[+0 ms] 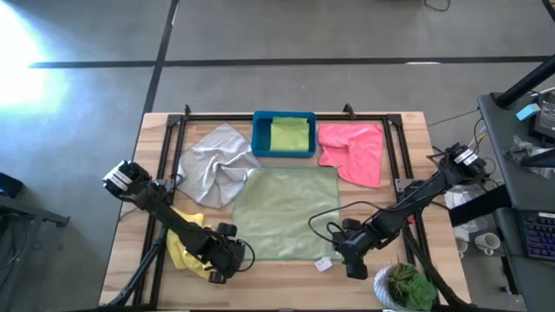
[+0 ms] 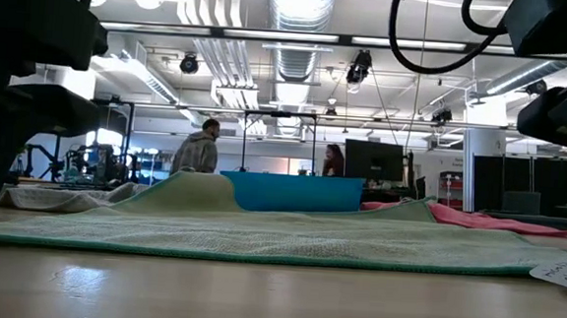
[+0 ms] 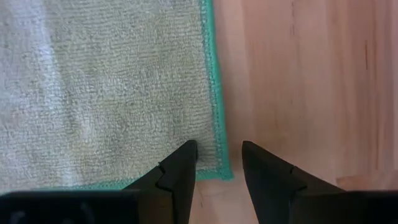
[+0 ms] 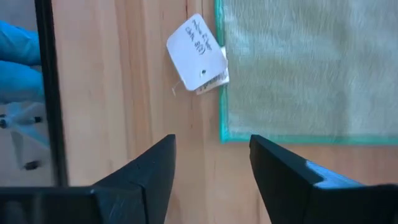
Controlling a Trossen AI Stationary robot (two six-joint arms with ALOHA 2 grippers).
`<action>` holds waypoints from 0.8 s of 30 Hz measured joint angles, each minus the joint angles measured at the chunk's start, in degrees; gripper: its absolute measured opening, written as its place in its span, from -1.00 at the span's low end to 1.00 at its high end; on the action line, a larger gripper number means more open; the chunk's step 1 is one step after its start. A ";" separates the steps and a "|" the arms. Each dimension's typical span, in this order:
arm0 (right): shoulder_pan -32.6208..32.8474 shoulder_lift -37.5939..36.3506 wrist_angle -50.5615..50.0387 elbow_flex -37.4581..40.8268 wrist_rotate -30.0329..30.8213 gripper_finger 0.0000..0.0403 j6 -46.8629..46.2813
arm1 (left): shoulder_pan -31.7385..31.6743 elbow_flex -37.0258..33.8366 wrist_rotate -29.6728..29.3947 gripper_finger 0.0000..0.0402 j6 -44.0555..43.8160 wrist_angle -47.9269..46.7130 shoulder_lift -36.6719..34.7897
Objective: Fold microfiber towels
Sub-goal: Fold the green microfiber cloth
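Observation:
A pale sage green towel [image 1: 286, 212] lies spread flat in the middle of the table. My left gripper [image 1: 230, 260] is open at its near left corner [image 3: 219, 171], one finger over the cloth and one over bare wood. My right gripper [image 1: 351, 256] is open above the near right corner [image 4: 222, 138], clear of the table, with a white tag [image 4: 199, 53] beside the hem. A crumpled light grey towel [image 1: 217, 160] and a pink towel [image 1: 351, 152] lie at the far side. A lime green towel [image 1: 290, 134] sits in the blue bin [image 1: 260, 139]. A yellow towel [image 1: 184, 247] lies under my left arm. My left gripper comes down steeply from above with its fingers [image 3: 183, 165] on either side of the green hem at the towel's near left corner. Whether the tips touch the cloth or the table, I cannot tell.
A black frame [image 1: 173, 130] runs around the working area. A potted plant [image 1: 408, 286] stands at the near right corner, close to my right arm. In the room beyond the far edge, two people [image 2: 200, 149] stand by desks and a monitor.

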State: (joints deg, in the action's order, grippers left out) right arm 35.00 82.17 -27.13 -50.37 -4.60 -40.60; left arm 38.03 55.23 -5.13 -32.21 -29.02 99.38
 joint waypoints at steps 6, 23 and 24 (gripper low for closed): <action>-0.02 1.39 1.84 0.00 1.79 -0.04 6.04 | -0.02 -0.02 -1.94 -0.47 -5.30 -0.10 1.15; -0.02 10.75 3.98 -0.22 2.37 -0.04 7.61 | -0.21 0.21 -4.74 -0.99 -5.13 -0.19 0.34; -0.02 10.98 3.96 -0.24 2.83 -0.05 7.59 | -0.21 0.19 -4.72 -0.99 -4.98 -0.15 0.34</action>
State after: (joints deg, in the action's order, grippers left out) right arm 34.98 93.15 -23.17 -50.61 -1.76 -33.01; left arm 37.82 55.42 -9.85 -37.20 -29.17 99.72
